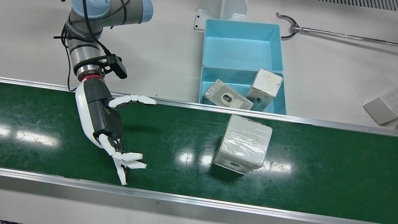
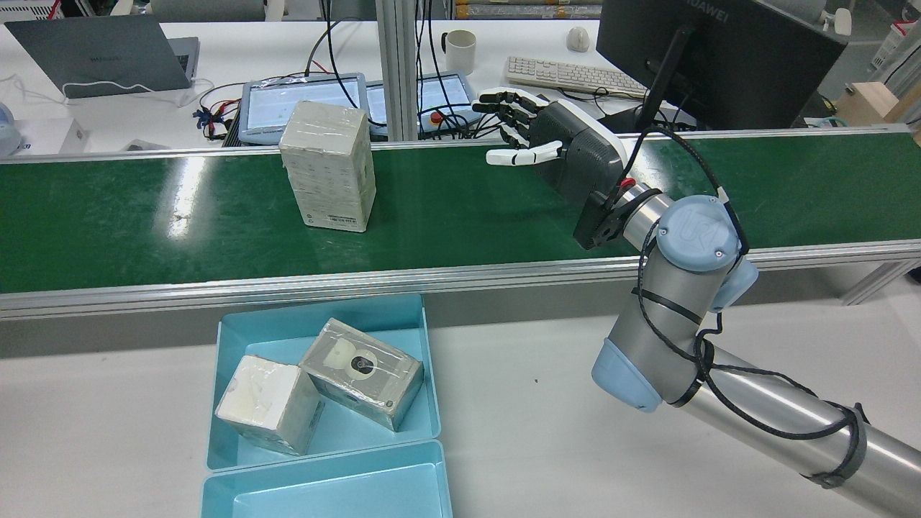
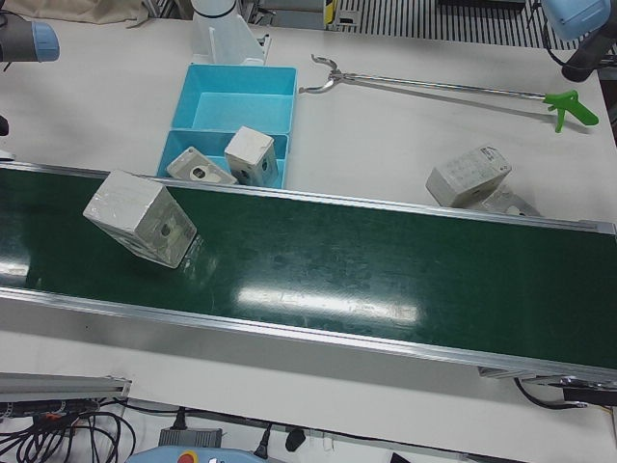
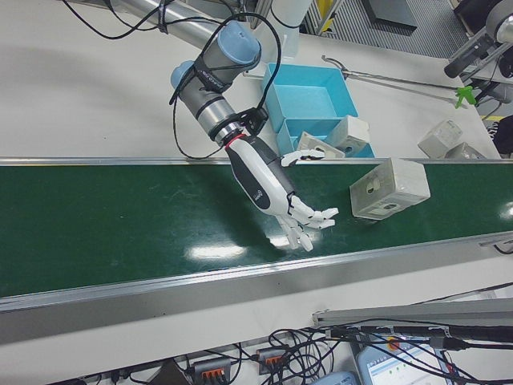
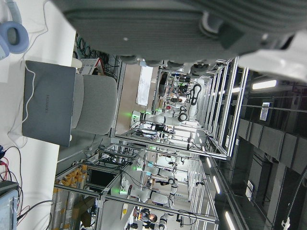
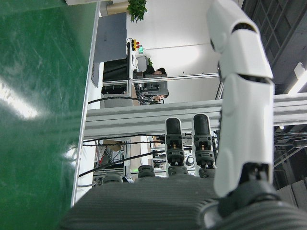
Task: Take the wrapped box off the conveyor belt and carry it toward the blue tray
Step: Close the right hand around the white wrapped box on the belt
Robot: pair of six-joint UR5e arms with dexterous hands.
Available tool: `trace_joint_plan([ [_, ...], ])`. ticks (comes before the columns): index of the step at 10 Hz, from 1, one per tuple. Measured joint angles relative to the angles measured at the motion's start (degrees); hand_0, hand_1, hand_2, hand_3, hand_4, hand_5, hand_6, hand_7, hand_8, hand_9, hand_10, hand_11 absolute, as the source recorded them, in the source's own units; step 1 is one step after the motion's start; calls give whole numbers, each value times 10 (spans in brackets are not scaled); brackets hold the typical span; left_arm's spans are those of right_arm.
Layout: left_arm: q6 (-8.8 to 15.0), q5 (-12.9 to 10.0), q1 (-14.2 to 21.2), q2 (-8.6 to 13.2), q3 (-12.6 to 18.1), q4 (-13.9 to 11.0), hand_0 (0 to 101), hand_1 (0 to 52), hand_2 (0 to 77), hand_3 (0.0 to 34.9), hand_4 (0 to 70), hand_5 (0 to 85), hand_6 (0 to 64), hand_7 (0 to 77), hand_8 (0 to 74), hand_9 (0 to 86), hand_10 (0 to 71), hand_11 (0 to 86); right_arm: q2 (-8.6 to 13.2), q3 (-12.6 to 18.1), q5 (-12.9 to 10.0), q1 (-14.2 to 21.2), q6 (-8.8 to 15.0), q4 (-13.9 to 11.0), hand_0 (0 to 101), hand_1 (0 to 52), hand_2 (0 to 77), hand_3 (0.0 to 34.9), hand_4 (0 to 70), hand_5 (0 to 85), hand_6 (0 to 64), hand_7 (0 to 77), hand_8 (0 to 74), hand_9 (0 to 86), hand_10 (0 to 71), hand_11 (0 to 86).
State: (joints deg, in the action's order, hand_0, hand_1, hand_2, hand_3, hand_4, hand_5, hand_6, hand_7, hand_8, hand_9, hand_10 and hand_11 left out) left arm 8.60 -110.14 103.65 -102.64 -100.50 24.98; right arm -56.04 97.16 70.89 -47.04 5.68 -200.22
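Observation:
The wrapped box (image 1: 244,144) (image 2: 329,167) (image 3: 140,217) (image 4: 389,188) stands on the green conveyor belt (image 1: 186,137), whitish and covered in clear film. My right hand (image 1: 105,124) (image 2: 561,155) (image 4: 276,188) hovers over the belt well to the side of the box, open, fingers (image 6: 240,96) spread, holding nothing. A clear stretch of belt lies between hand and box. The blue tray (image 1: 202,82) (image 2: 216,403) sits just past the belt's rail and holds two wrapped boxes (image 1: 228,96). Of my left hand only the dark palm edge (image 5: 192,28) shows, in its own view.
A second blue tray (image 1: 242,46) adjoins the first. A long reacher tool (image 1: 326,31) lies on the white table. Another wrapped box (image 1: 381,109) rests on the table beyond the rail. Aluminium rails (image 1: 217,199) edge the belt. A laptop (image 2: 101,57) and monitor (image 2: 719,57) stand past it.

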Motion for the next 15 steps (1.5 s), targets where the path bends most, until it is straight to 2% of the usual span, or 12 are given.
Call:
trace_joint_plan([
  [6,0,0,0,0,0,0,0,0,5,0,0,11,0,5,0,0,0,0,1,0,-1,12,0,0,481,169,207,127,120,295,49,235,0,60,0,16],
  [7,0,0,0,0,0,0,0,0,5,0,0,11,0,5,0,0,0,0,1,0,-1,12,0,0,479,169,207,142,125,305,49,235,16,71,0,16],
  [9,0,0,0,0,0,0,0,0,5,0,0,11,0,0,0,0,0,0,1,0,-1,12,0,0,485,169,224,136,120,305,49,240,11,71,0,11],
  [15,0,0,0,0,0,0,0,0,5,0,0,11,0,5,0,0,0,0,1,0,-1,13,0,0,486,169,224,151,120,305,49,245,11,71,0,11],
])
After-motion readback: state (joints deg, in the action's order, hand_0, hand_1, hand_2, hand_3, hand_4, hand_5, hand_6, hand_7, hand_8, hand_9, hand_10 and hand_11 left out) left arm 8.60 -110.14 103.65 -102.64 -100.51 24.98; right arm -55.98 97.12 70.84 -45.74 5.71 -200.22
